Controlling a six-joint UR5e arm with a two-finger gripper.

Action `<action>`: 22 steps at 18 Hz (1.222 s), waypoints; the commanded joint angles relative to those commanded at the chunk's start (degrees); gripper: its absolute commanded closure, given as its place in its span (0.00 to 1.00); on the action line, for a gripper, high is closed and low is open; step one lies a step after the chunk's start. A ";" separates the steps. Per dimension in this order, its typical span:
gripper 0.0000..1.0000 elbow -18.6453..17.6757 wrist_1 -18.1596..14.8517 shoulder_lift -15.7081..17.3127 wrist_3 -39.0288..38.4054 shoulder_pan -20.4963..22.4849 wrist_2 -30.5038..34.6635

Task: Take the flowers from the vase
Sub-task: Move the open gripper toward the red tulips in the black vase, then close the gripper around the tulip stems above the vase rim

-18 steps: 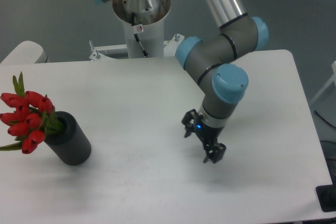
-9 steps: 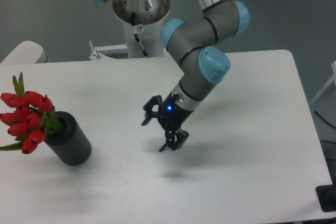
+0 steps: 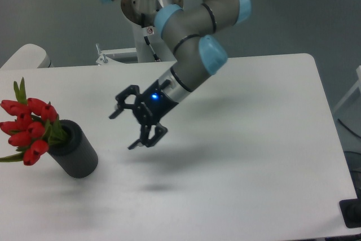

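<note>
The flowers (image 3: 28,130), a small bunch of red tulip buds with green leaves, sit at the lower left of the frame, their stems inside the vase (image 3: 75,149), a dark grey cylinder that appears tilted with its mouth toward the left edge, so the buds hang out beyond the rim on that side. The vase rests on the white table (image 3: 265,156). Toward the centre of the frame, to the right of the vase and apart from it, the gripper (image 3: 128,129) hangs above the tabletop with its two fingers spread wide and nothing between them; a blue light shows on its body. The arm (image 3: 192,55) reaches down to it from the base (image 3: 151,12) at the top centre. The step in hand appears to be the approach, with the grasp not yet begun. To do it well, the claw should probably close on the stems or the gathered base of the bunch just outside the rim, not on the soft buds, and avoid nudging the vase, which looks liable to shift. The pull should then follow the line of the vase's opening, so that the stems slide out freely.
</note>
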 joint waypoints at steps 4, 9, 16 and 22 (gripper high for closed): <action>0.00 0.09 0.09 0.09 0.09 -2.03 -2.19; 0.00 0.35 0.09 -0.17 0.00 -3.78 -4.13; 0.00 1.05 2.02 -2.02 0.00 -7.47 -5.09; 0.00 2.19 2.46 -3.69 -0.09 -10.11 -6.24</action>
